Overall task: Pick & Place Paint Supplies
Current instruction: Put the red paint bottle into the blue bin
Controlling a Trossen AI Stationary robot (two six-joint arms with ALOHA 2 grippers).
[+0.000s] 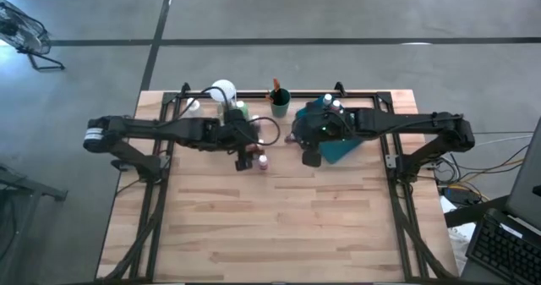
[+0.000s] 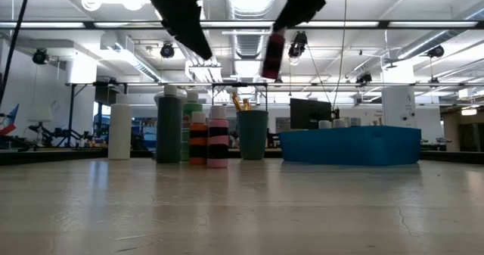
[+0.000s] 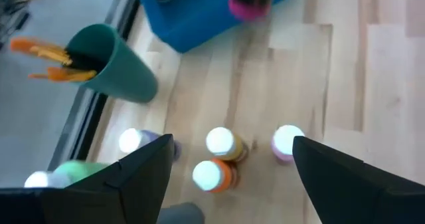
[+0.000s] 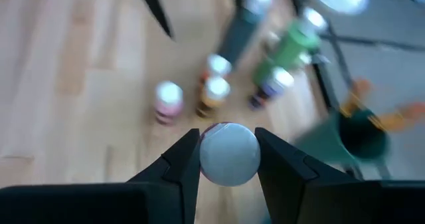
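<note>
Pink white-capped paint bottle (image 4: 229, 152) sitting clamped between the right gripper (image 4: 228, 159) fingers, above the wooden table (image 1: 279, 226).
Left gripper (image 3: 232, 161) is hanging spread wide, empty, with small bottles (image 3: 219, 159) standing between and below its fingers.

I see a light wooden plank surface (image 1: 279, 226) on a dark metal frame; its whole near half is bare. Standing on it along the far edge, from my left: a tall white bottle (image 2: 119, 131), a dark green bottle (image 2: 169, 129), a lighter green bottle (image 2: 193, 107) behind it, an orange-banded small bottle (image 2: 198, 138) and a pink-banded small bottle (image 2: 218, 138) just beside each other, then a teal cup (image 2: 252, 134) holding orange-handled items, and a teal tray (image 2: 351, 144) at the right.
</note>
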